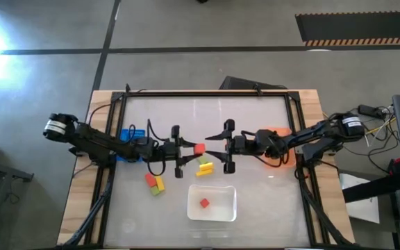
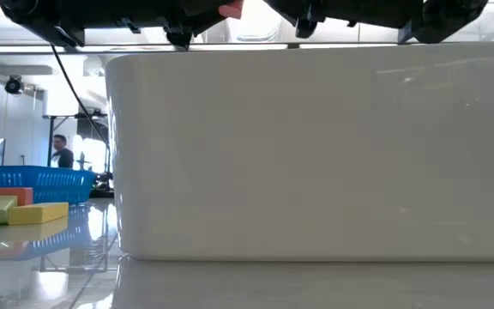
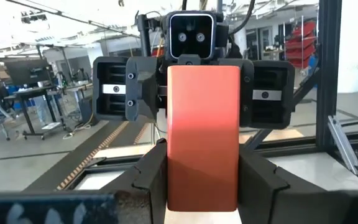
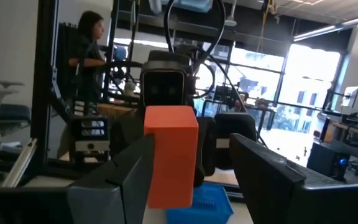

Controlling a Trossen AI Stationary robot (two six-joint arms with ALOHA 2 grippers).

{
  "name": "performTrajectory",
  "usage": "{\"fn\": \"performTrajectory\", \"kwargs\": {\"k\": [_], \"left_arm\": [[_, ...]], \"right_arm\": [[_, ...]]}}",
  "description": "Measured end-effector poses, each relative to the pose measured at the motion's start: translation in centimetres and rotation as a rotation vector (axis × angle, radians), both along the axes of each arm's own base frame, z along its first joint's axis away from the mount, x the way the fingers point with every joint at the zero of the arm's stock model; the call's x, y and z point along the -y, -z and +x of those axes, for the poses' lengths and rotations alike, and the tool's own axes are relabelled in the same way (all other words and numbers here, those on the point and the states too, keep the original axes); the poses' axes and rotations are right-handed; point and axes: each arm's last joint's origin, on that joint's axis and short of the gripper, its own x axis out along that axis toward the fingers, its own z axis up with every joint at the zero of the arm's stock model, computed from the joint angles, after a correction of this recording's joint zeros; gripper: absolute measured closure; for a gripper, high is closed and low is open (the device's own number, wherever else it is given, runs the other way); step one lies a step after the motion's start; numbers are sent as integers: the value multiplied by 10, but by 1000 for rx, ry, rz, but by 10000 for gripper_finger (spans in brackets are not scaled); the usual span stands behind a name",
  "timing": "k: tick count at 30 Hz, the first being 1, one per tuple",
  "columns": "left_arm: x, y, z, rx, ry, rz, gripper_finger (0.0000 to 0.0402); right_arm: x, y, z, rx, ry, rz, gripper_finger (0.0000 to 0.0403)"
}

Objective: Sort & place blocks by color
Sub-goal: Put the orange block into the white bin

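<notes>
Left claw [image 1: 186, 148] is pinching a small orange-red rectangular block [image 1: 199, 148] mid-air over the counter [image 1: 255, 201]; right claw [image 1: 217, 147] is partly open just short of it; 1 red block [image 1: 204, 203] is sitting in the white tray [image 1: 230, 208]; yellow blocks [image 1: 204, 167] & others [image 1: 155, 182] are waiting, approx. 5 left.

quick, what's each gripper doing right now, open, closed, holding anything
Left gripper: closed on the orange block, held above the table's middle.
Right gripper: open, its fingertips just short of that block, not gripping it.
</notes>
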Motion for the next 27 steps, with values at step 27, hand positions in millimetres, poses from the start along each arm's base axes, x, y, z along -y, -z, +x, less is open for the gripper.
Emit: {"fn": "performTrajectory", "kwargs": {"k": [27], "left_arm": [[6,1,-1,-6,20,0,281]], "right_arm": [[4,-31,-33,-155,70,-63,215]]}}
